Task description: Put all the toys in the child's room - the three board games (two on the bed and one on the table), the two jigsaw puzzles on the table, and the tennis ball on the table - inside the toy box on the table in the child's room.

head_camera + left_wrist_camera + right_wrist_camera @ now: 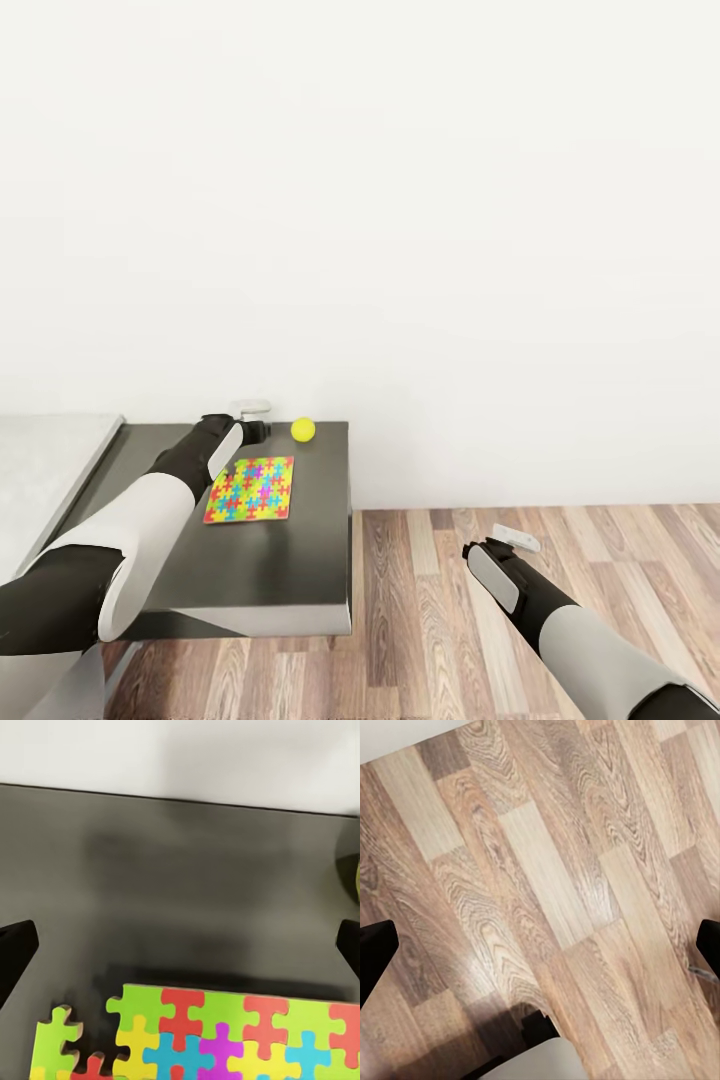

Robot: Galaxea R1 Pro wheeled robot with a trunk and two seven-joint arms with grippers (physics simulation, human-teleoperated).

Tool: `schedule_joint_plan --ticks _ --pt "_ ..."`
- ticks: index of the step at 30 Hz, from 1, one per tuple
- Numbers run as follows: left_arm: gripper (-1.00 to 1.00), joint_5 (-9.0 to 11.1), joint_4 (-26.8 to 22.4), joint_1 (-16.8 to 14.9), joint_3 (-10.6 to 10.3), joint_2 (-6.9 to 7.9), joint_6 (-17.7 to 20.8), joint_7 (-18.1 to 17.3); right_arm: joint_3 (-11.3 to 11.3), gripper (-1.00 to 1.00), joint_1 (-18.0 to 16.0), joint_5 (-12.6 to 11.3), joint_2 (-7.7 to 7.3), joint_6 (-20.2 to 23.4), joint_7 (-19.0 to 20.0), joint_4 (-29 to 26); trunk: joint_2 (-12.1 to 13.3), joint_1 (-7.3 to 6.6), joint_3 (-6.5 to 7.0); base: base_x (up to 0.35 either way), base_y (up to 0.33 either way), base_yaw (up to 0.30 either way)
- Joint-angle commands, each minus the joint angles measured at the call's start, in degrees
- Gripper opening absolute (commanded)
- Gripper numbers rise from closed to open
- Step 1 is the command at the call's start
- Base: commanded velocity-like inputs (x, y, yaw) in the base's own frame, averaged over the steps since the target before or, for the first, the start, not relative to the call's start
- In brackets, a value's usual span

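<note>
Over the dark table, left gripper wide open and empty beyond the jigsaw puzzle; a careless sweep could send the tennis ball rolling off.

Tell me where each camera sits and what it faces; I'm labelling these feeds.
Head view: from the head, down over both arms, dark table, jigsaw puzzle, tennis ball.
Left wrist view: near left gripper, fingertips wide apart above puzzle.
Right wrist view: near right gripper, over wood floor.
Head and left wrist views share the puzzle.
</note>
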Motion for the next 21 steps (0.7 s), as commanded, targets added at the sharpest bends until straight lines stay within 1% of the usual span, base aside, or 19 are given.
schedule_joint_plan --ticks 1,21 --pt "1.0 0.6 -0.1 0.0 -0.4 0.06 0.3 0.4 0.4 1.0 -0.1 -0.2 -0.08 0.4 -0.4 -0.1 -0.1 0.03 -0.2 -0.005 0.0 0.0" --pt "1.0 0.6 -0.1 0.0 -0.4 0.06 0.2 0.4 0.4 1.0 -0.1 -0.2 -0.05 0.4 -0.4 -0.1 -0.1 0.03 -2.06 0.0 0.0 0.0"
